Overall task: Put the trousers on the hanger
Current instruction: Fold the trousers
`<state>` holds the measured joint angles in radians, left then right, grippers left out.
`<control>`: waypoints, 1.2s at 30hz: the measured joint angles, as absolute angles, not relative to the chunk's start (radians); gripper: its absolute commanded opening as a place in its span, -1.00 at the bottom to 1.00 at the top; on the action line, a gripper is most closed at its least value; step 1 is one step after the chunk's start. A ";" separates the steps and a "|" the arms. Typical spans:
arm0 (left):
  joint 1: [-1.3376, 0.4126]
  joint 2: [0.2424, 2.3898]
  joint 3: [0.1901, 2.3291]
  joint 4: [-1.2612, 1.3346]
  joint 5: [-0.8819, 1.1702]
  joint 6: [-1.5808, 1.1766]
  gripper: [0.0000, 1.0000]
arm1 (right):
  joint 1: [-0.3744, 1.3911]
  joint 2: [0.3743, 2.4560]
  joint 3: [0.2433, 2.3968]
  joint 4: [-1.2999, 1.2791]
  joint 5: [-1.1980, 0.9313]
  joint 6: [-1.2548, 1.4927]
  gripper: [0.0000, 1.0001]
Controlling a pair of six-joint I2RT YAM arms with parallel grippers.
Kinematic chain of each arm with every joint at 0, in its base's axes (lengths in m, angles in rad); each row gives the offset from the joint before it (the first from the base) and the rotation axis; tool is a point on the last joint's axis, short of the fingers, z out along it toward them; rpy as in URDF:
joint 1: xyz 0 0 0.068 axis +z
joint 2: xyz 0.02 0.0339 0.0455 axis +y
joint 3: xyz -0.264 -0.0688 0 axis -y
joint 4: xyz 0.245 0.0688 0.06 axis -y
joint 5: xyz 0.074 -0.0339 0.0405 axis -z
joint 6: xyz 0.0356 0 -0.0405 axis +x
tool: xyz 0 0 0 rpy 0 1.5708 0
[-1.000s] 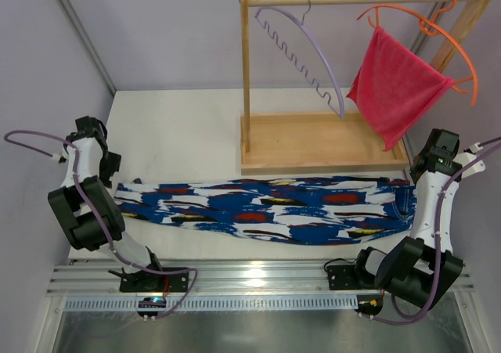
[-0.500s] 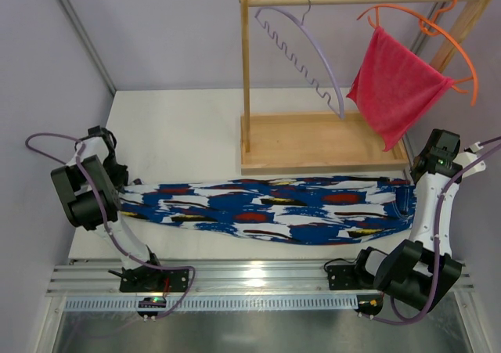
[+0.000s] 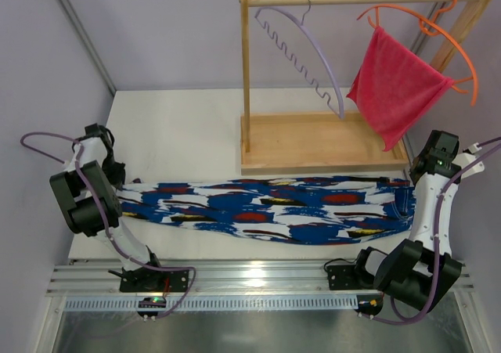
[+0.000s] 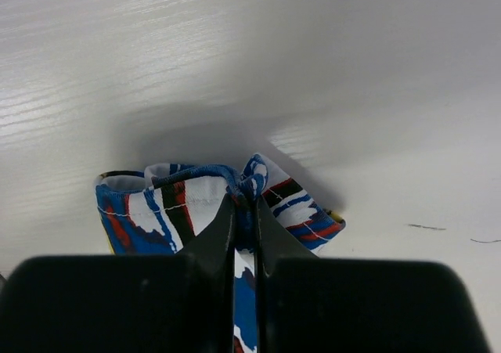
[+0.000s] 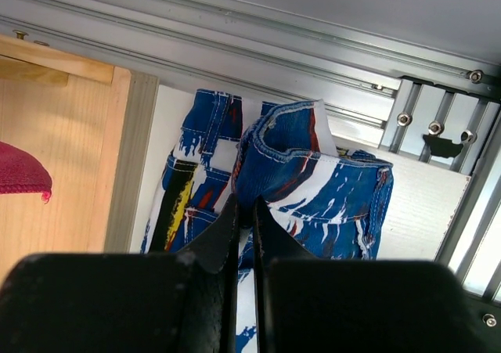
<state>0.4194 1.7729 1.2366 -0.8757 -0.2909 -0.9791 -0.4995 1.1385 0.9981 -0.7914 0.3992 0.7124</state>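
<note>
Since a second ago our left tool (image 4: 244, 200) has dropped from above the cloth to the leg end of the trousers (image 3: 266, 208) and pinched shut on a bunched fold of the cuff. Our right tool (image 5: 244, 204) has not shifted; its jaws stay clamped tight on the waistband. The trousers themselves lie as they did, stretched flat on the tabletop (image 3: 180, 126) between the two tools, one end in each.

The hanger (image 3: 310, 55) hangs from the wooden rack (image 3: 321, 145), well beyond both tools and above them, nearer the right tool than the left. It is untouched.

We judge the step in hand to be the lift. To do it well, we would raise both tools together and level, so the cloth leaves the tabletop without sliding out of either pinch. We would keep a little slack between them, since a hard pull could strip the thin cuff fold from the left tool. The cloth should come clear of the rack's base before we carry it towards the hanger's lower bar.
</note>
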 measured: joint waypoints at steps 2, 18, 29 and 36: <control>0.419 1.768 1.231 -0.873 -0.291 -0.977 -0.99 | -0.500 1.139 0.997 -0.791 0.399 0.712 -0.93; 0.422 1.584 1.219 -0.872 -0.268 -0.929 -0.98 | -0.500 1.094 1.003 -0.843 0.451 0.717 -0.93; 0.436 1.436 1.221 -0.868 -0.229 -0.896 -0.99 | -0.500 0.992 1.033 -0.906 0.498 0.736 -0.93; 0.436 1.407 1.221 -0.872 -0.230 -0.856 -0.99 | -0.500 0.980 1.067 -0.934 0.510 0.740 -0.93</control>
